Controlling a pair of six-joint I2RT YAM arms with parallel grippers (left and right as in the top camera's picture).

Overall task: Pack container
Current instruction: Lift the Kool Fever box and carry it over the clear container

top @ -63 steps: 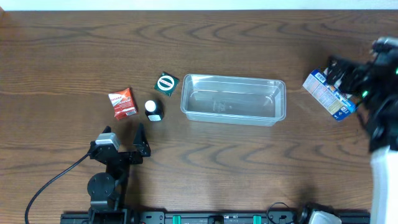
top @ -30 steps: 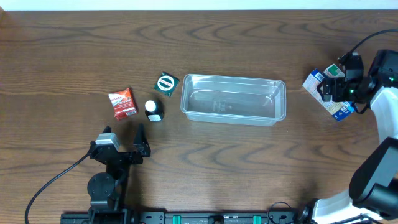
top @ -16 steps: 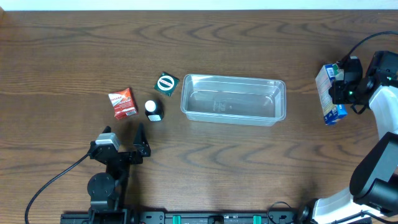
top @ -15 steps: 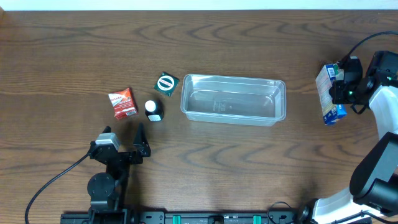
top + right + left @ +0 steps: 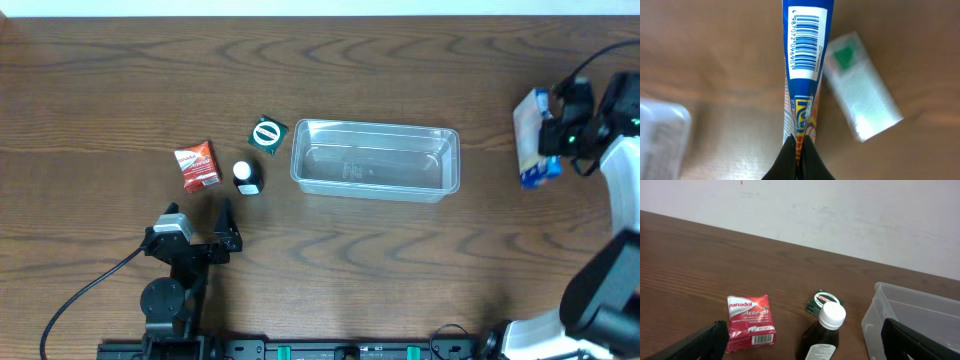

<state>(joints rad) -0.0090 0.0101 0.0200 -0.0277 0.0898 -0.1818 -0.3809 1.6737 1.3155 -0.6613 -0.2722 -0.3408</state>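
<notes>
The clear container lies mid-table, with nothing in it that I can see. At the far right my right gripper is shut on a thin blue-and-white packet, holding it edge-on above the wood. In the right wrist view the packet runs up from the pinched fingertips of that gripper, barcode showing. My left gripper rests open near the front left, its jaws wide apart. It faces a dark bottle with a white cap and the container's end.
A red Panadol box lies left of the dark bottle, and a small green box lies beside the container's left end. A blurred white box with a green mark lies on the table below the held packet.
My right gripper closed on the blue packet, which lay flat and askew a second ago. The packet now stands on edge and sits a little farther back. The left arm has not moved.
</notes>
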